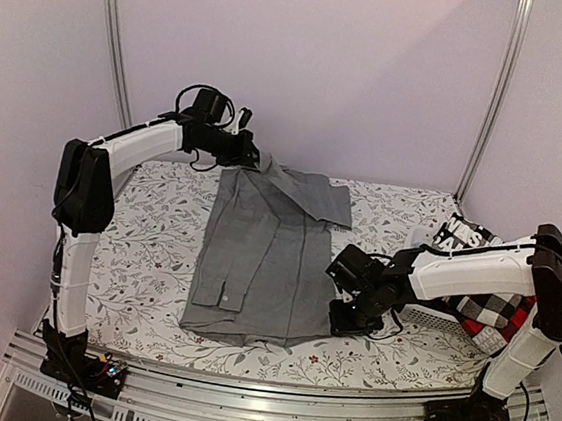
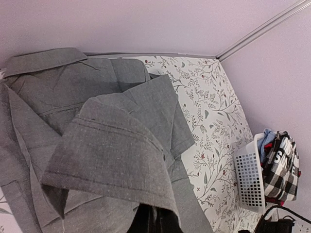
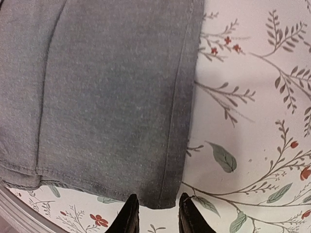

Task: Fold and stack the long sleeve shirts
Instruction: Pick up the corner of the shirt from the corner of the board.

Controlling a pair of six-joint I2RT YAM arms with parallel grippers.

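A grey long sleeve shirt [image 1: 261,259] lies lengthwise on the flowered table [image 1: 152,242], collar toward the back wall. My left gripper [image 1: 256,158] is at the shirt's far end, shut on a lifted fold of it. In the left wrist view that grey fold [image 2: 112,150] drapes over the gripper [image 2: 156,219] and hides its tips. My right gripper [image 1: 342,320] sits low at the shirt's near right corner. In the right wrist view its dark fingers [image 3: 129,217] stand apart on either side of the hem corner [image 3: 167,199], not pinching it.
A white perforated basket [image 2: 249,180] at the table's right side holds a black-and-white checked shirt [image 2: 281,170] and a red-and-black checked one [image 1: 513,320]. A metal rail [image 1: 261,401] runs along the near edge. Walls close in the back and sides.
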